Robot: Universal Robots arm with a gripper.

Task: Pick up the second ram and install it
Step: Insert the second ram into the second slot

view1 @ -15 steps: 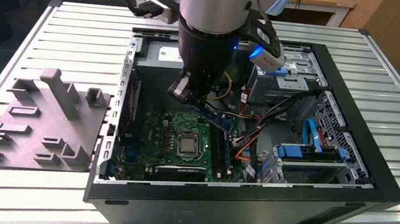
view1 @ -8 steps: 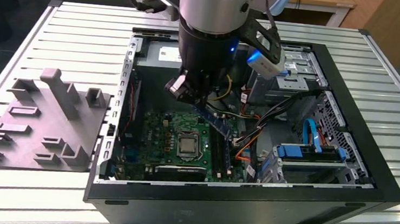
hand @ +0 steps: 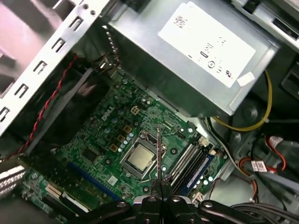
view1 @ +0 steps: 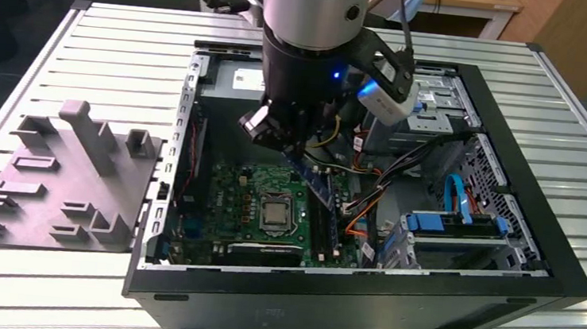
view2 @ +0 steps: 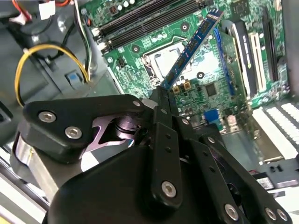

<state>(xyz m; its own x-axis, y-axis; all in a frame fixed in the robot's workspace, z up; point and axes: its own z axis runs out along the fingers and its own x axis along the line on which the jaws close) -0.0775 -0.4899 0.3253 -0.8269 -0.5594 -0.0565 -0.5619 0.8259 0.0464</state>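
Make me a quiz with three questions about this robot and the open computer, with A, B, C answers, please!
1. Where is the grey tray, compared with the computer case?
A) inside it
B) beside it, on the exterior view's left
C) on top of it

2. What colour is the motherboard?
A) green
B) red
C) white

3. What is the end effector doing?
A) open and empty
B) gripping the tray
C) shut on the second ram

Answers:
1. B, the tray lies outside the case's wall.
2. A, the board looks green in both wrist views.
3. C, it clamps one end of the stick, which is tilted above the board.
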